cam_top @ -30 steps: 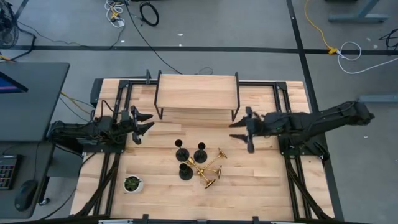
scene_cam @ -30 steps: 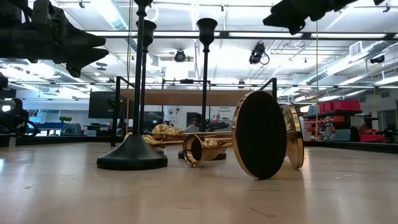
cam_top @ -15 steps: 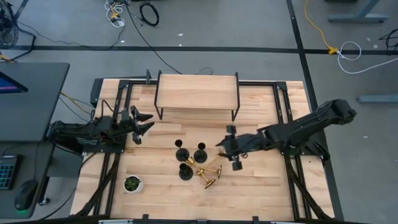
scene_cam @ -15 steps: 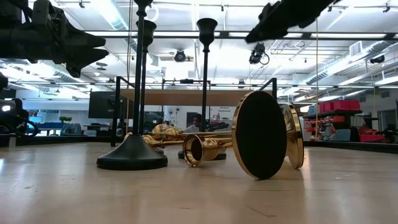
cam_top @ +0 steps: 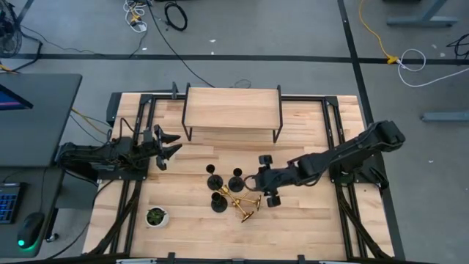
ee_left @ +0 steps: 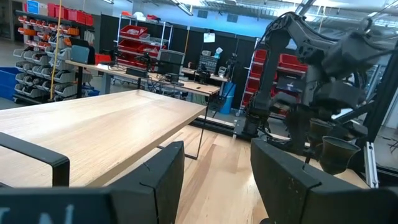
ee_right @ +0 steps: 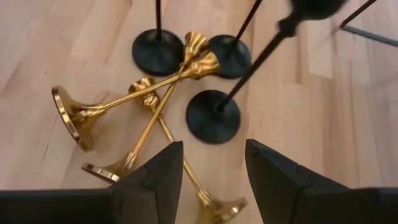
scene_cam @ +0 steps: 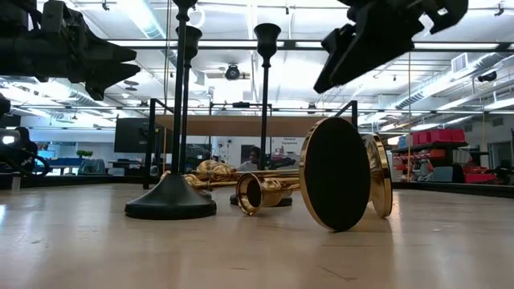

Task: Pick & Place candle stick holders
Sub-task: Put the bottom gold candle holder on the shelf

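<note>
- candle stick holders [cam_top: 233,192]: three black upright, stems vertical; three gold lying crossed on table [cam_top: 308,220]
- no readable writing
- right claw [cam_top: 258,180] open above them, empty
- left claw [cam_top: 170,147] open, empty, well apart

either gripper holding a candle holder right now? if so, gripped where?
Nothing is held. The right gripper hovers open over the gold holders; the left gripper waits open at the table's left.

light: bright, even, ceiling strips | glare: gold holders [ee_right: 124,106] | blur: right wrist view, black cup smeared
</note>
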